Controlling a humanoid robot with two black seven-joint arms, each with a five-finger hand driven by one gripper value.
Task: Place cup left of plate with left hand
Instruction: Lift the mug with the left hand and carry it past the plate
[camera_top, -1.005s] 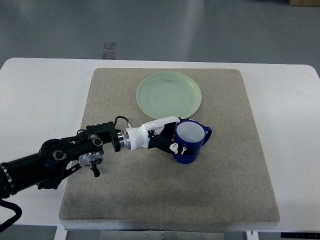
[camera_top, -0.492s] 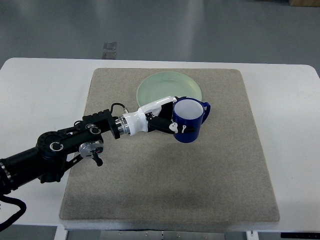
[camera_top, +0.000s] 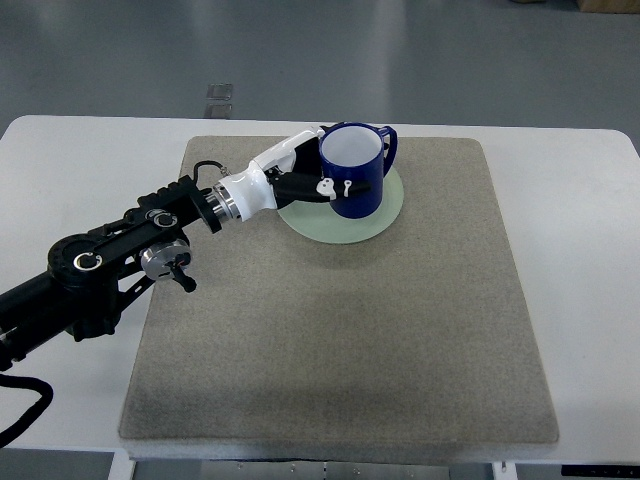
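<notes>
My left hand (camera_top: 325, 180) is clamped around the blue mug (camera_top: 351, 172), held over the pale green plate (camera_top: 385, 205), and a low swing leftward could clip the plate's rim.

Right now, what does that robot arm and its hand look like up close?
The one arm in view is mostly black, built of chunky jointed segments with round silver fittings and a small knob underneath. A thin black cable loops near the wrist, where a silver ring joins a white shell. The robot hand is white on top with black fingers and small white marks.
</notes>
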